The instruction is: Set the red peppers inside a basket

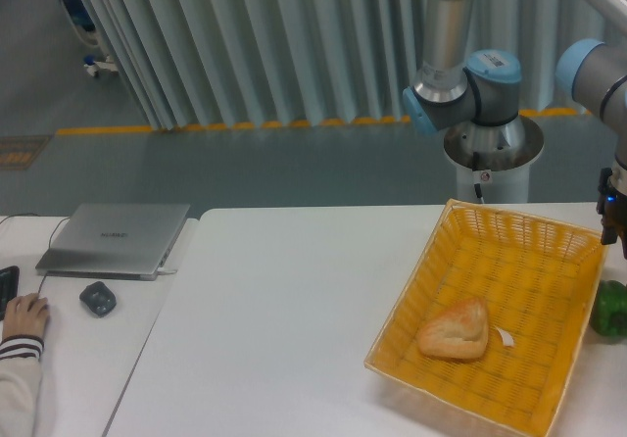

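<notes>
A yellow woven basket [549, 246] sits on the right half of the white table. Inside it lies a bread roll [456, 331] beside a small white tag [505, 337]. I see no red pepper in this view. A green pepper [611, 308] rests on the table just past the basket's right rim. My gripper [613, 223] hangs at the frame's right edge, above the green pepper and beside the basket's far right corner. Only a dark part of it shows, and its fingers are cut off by the frame edge.
The arm's base [490, 143] stands behind the table. A closed laptop [118, 236] and a mouse [97, 298] lie on a second table at left, where a person's hand [24, 315] rests near the edge.
</notes>
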`<act>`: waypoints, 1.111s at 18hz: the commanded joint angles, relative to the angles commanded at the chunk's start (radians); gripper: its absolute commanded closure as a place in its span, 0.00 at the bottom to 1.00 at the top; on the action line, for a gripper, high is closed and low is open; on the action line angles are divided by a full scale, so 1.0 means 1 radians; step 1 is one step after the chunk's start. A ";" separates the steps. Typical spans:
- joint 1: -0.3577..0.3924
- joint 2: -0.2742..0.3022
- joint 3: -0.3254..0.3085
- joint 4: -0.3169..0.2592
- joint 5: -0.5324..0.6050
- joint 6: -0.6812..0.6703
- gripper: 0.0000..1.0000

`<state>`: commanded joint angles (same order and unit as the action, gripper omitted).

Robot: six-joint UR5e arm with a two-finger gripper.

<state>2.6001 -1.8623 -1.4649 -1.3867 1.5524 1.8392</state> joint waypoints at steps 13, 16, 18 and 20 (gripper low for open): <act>0.075 0.009 0.000 0.015 0.061 0.009 0.00; 0.106 0.034 -0.005 0.041 0.072 0.040 0.00; 0.129 0.037 -0.006 0.035 0.068 0.076 0.00; 0.167 0.037 -0.015 0.023 0.061 0.156 0.00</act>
<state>2.7671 -1.8254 -1.4802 -1.3636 1.6138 1.9952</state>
